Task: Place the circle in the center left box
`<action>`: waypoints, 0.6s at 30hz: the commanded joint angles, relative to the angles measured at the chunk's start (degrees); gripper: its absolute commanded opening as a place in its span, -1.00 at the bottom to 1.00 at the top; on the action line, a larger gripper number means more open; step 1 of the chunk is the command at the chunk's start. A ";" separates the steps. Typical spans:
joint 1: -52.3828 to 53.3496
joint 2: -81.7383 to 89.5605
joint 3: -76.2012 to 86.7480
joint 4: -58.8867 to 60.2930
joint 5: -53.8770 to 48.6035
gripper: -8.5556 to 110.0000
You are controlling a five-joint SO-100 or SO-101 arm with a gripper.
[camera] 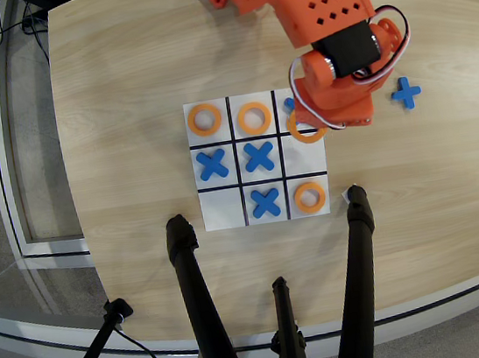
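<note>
The white nine-cell board (207, 183) lies mid-table in the overhead view. My orange gripper (310, 122) hangs over the board's right column, shut on an orange ring (308, 133). The ring sits at the line between the top right cell and the blank middle-row right end cell (306, 158). Other orange rings lie in the top left cell (204, 119), the top middle cell (254, 118) and the bottom right cell (310, 196). Blue crosses fill the middle-row left (212, 164), centre (259, 156) and bottom middle (265, 202) cells. A blue piece (289, 103) peeks from under the arm in the top right cell.
A loose blue cross (405, 93) lies on the table right of the arm. The bottom left corner cell (221, 208) is blank. Black tripod legs (187, 265) (359, 234) rise from the near table edge. The arm's orange body (305, 3) reaches in from the table's far edge.
</note>
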 commanded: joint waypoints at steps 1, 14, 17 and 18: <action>-1.23 -3.52 -0.97 -4.22 0.79 -0.86; 3.52 -24.08 -13.62 -10.37 0.97 -0.86; 4.22 -27.33 -16.61 -10.20 0.97 -0.86; 4.31 -28.21 -17.31 -10.20 0.97 -0.86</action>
